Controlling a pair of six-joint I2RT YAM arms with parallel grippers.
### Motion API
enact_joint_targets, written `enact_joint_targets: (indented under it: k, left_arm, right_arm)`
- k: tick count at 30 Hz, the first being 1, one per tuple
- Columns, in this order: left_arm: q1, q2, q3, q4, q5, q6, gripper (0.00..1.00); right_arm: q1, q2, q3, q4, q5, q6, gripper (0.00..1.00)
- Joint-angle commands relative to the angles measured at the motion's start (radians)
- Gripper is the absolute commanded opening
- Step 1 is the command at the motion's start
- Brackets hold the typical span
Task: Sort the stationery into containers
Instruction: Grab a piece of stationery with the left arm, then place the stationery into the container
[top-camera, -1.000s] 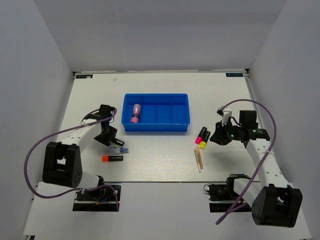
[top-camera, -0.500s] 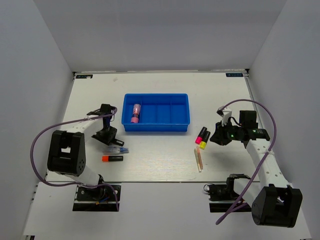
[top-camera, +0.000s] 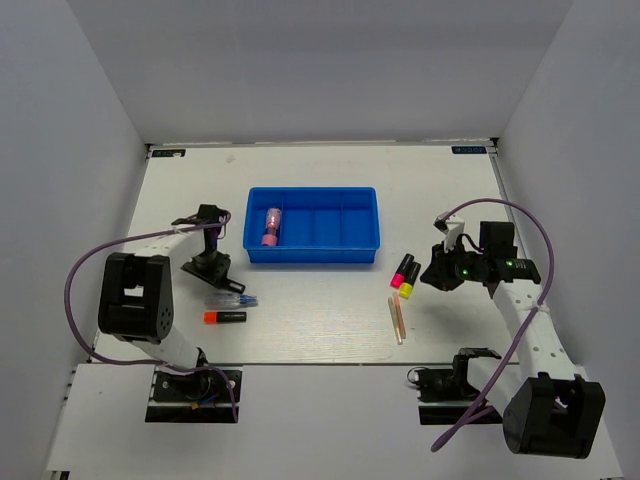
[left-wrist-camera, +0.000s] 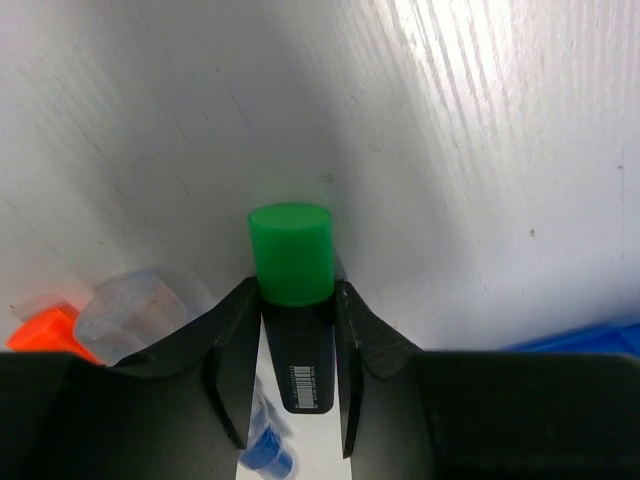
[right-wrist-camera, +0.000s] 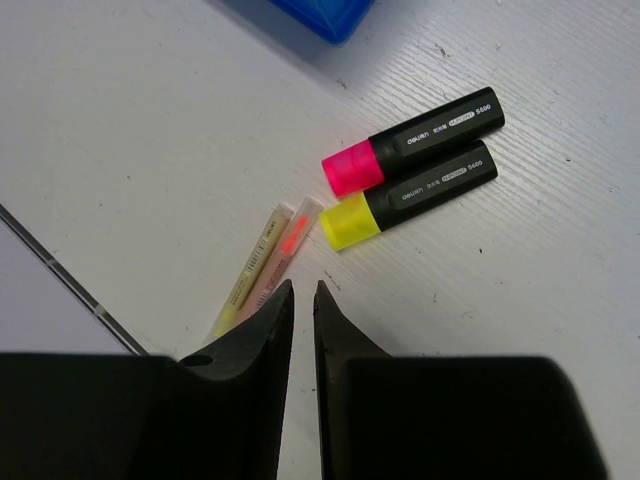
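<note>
L end effector is closed on green-cap marker, black body pinched betw. both fingers, at tabletop front-left of blue tray. Pink tube is seen in tray's leftmost compartment. R end effector is nearly shut w/ nothing held, positioned above pink-cap marker & yellow-cap marker, laid side by side near thin sticks.

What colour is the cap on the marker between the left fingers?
Green. The marker and its cap show best in the left wrist view.

A pink tube lies in the blue tray's left-end part. The left claw pinches a green-capped marker.
</note>
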Motion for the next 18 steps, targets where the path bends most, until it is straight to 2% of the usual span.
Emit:
enact_joint_targets:
  k: [1,2,3,4,5,6,7,8,9,10,12,13,14,15,16,17,18]
  left_arm:
    - [0.037,-0.001,0.011,0.009,-0.021,0.022,0.02]
    - [0.040,-0.013,0.033,-0.003,-0.034,0.069,0.00]
    - [0.043,-0.053,0.065,-0.012,-0.047,0.085,0.00]
    - [0.045,-0.067,0.105,-0.023,-0.070,0.105,0.00]
    - [0.045,-0.090,0.125,-0.051,-0.099,0.126,0.00]
    - [0.045,-0.114,0.192,-0.061,-0.118,0.189,0.00]
    - [0.040,-0.127,0.212,-0.066,-0.124,0.211,0.00]
    - [0.040,-0.149,0.231,-0.072,-0.130,0.260,0.00]
    - [0.037,-0.159,0.246,-0.065,-0.130,0.283,0.00]
    - [0.019,-0.186,0.275,-0.042,-0.121,0.358,0.00]
    - [-0.019,-0.187,0.310,-0.013,-0.082,0.392,0.00]
    - [-0.030,-0.174,0.327,0.000,-0.053,0.468,0.00]
    - [-0.041,-0.170,0.343,0.033,-0.019,0.495,0.00]
    - [-0.059,-0.161,0.346,0.103,0.170,0.584,0.00]
    - [-0.066,-0.126,0.349,0.137,0.229,0.601,0.00]
    - [-0.070,-0.110,0.367,0.164,0.289,0.611,0.00]
    - [-0.093,-0.066,0.381,0.226,0.469,0.634,0.00]
  right_arm:
    - [-0.007,-0.021,0.019,0.008,-0.001,-0.009,0.17]
    - [-0.006,-0.020,0.017,0.005,0.001,-0.010,0.17]
    - [-0.007,-0.020,0.017,0.006,0.001,-0.012,0.45]
    - [-0.006,-0.023,0.019,0.006,-0.004,-0.013,0.67]
    - [-0.006,-0.021,0.020,0.008,-0.005,-0.013,0.79]
    - [-0.007,-0.023,0.019,0.005,-0.005,-0.015,0.84]
    - [-0.006,-0.018,0.019,0.003,-0.011,-0.016,0.81]
    - [-0.004,-0.021,0.023,0.000,-0.016,-0.022,0.68]
    - [-0.006,-0.024,0.022,-0.003,-0.022,-0.027,0.46]
    - [-0.006,-0.021,0.022,-0.006,-0.027,-0.027,0.00]
    - [-0.004,-0.021,0.019,-0.004,-0.027,-0.027,0.00]
    - [-0.004,-0.024,0.017,-0.004,-0.028,-0.030,0.00]
    - [-0.004,-0.021,0.017,-0.003,-0.028,-0.030,0.07]
    - [-0.004,-0.018,0.020,-0.003,-0.030,-0.029,0.34]
    - [-0.004,-0.015,0.022,-0.009,-0.030,-0.030,0.68]
    - [-0.004,-0.013,0.023,-0.009,-0.028,-0.029,0.70]
    - [-0.003,-0.012,0.028,-0.012,-0.028,-0.030,0.68]
